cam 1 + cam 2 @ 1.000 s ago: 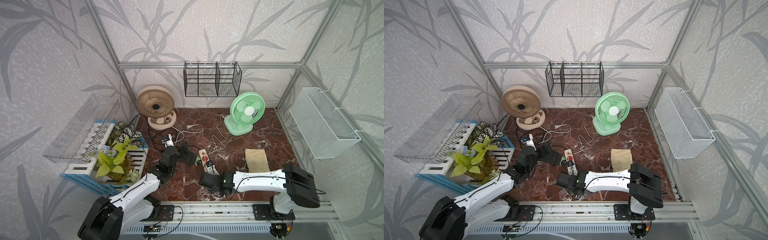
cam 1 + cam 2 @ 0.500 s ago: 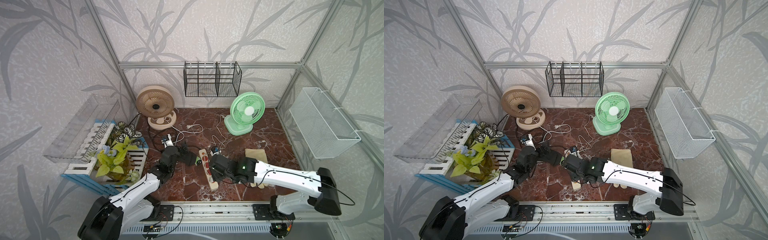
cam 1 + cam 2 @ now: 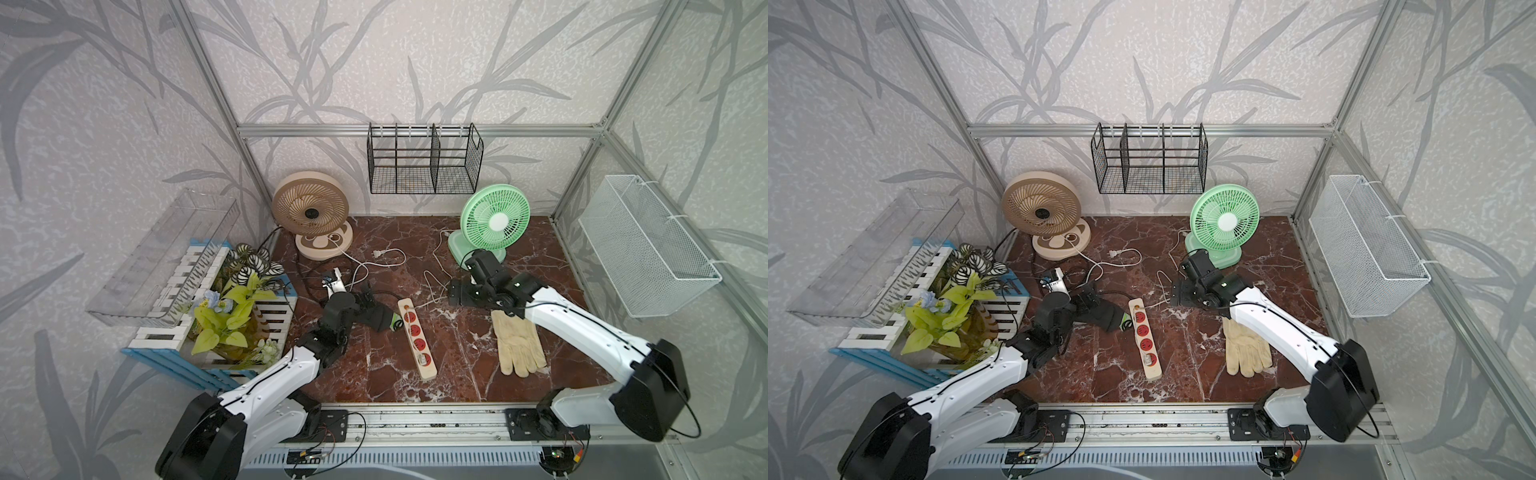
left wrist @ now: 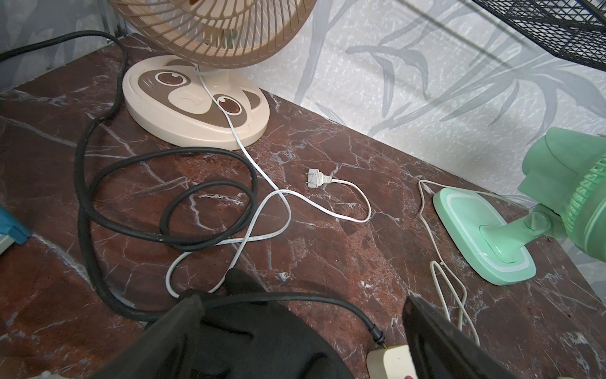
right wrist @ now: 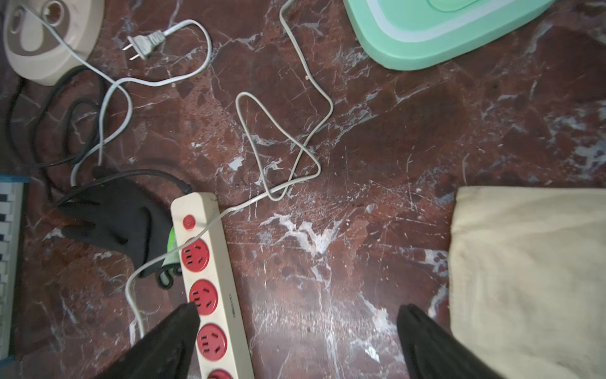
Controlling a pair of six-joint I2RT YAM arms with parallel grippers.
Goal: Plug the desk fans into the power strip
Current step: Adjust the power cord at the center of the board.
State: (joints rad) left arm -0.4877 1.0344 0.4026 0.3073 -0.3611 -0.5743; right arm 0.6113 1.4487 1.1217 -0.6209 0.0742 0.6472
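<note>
Right gripper [image 5: 296, 308] has swung from the power strip [image 3: 417, 338] toward the green fan [image 3: 494, 218], jaws spread empty (left gripper [image 4: 303, 298] likewise).

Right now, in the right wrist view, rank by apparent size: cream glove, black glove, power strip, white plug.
1. Cream glove, though cropped.
2. Black glove and power strip: too alike to rank; the strip is cropped.
3. White plug.

The power strip [image 3: 416, 338] lies mid-way across the table [image 3: 461, 374], the left glove [image 3: 376, 316] touching its left side, the right glove [image 3: 519, 347] apart on its right. Behind stand the left fan [image 3: 311, 210] and the right fan [image 3: 494, 220], well apart.
</note>
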